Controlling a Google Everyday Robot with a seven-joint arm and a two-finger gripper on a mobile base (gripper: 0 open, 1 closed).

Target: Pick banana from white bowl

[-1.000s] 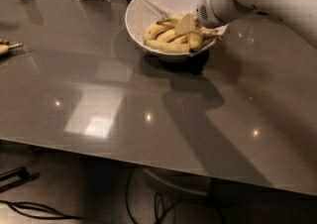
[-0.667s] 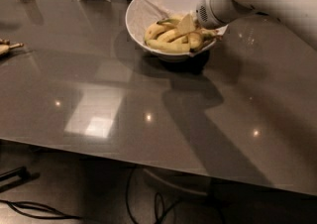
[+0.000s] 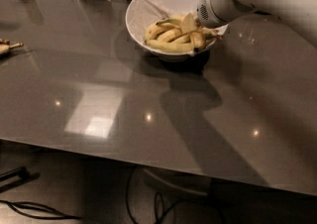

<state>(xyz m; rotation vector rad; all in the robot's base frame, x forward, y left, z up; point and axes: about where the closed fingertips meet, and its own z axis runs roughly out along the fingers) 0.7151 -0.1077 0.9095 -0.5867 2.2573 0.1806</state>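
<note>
Almost nothing is seen to have changed over the last second: the gripper is kept low at the right side of the white bowl, in the upper middle of the frame, pressed in among the fruit. The banana is still laid at the right end of the pile inside the bowl, not lifted. Whether the jaws are open or closed cannot be told, as they are hidden by the wrist and the bananas. The grasp is judged to be still in progress, with lifting yet to be done. The grey surface is left undisturbed.
</note>
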